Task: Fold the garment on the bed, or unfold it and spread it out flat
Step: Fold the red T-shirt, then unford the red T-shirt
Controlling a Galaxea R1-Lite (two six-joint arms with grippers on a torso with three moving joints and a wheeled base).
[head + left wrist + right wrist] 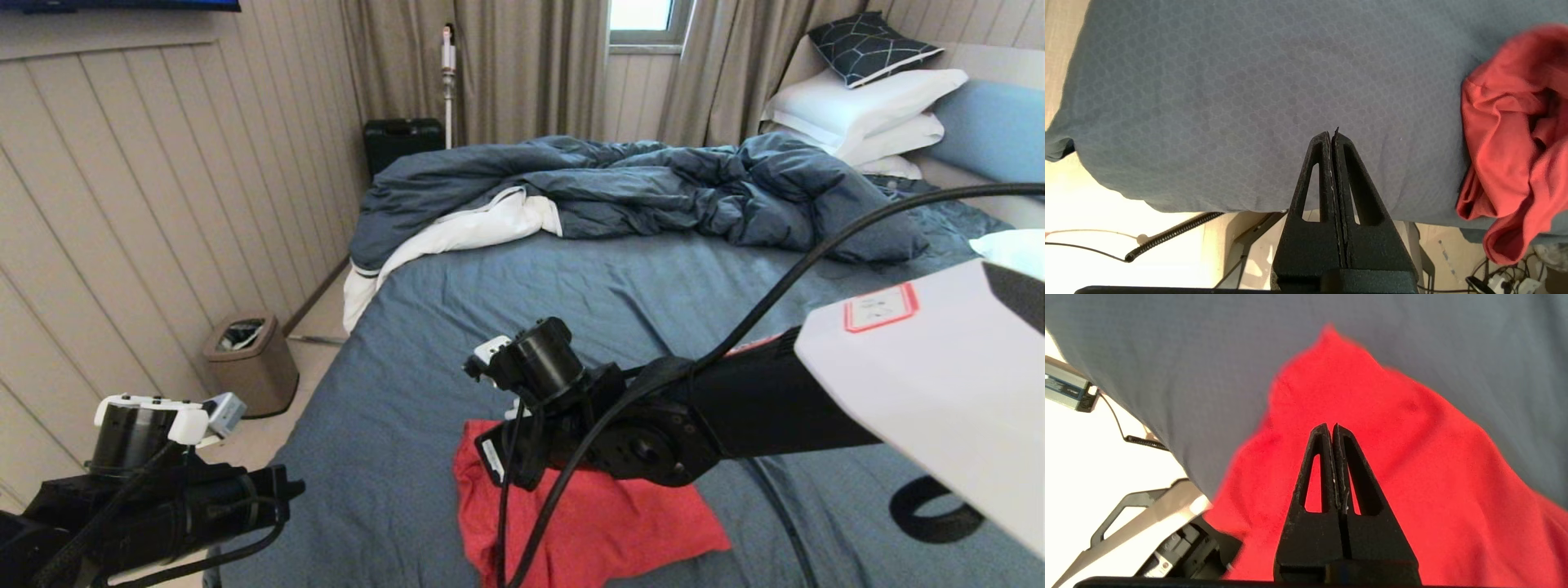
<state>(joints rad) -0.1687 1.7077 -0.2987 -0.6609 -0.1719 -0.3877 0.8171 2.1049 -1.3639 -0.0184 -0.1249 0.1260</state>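
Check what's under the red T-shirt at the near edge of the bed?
Only the slate-blue sheet shows around the T-shirt; its near hem hangs off the bed edge. Whatever lies beneath the bunched cloth is covered. The right hand is above it.

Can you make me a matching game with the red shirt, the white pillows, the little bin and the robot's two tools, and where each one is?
Things:
1. garment
2. white pillows
3. trash bin
4. left tool
5. right tool

Places:
A. on the floor by the wall
B. shut, above the red cloth
C. crumpled at the bed's near edge
D. stacked at the headboard end
E. shut, above bare blue sheet

Pairs: 1-C, 2-D, 3-A, 4-E, 5-B
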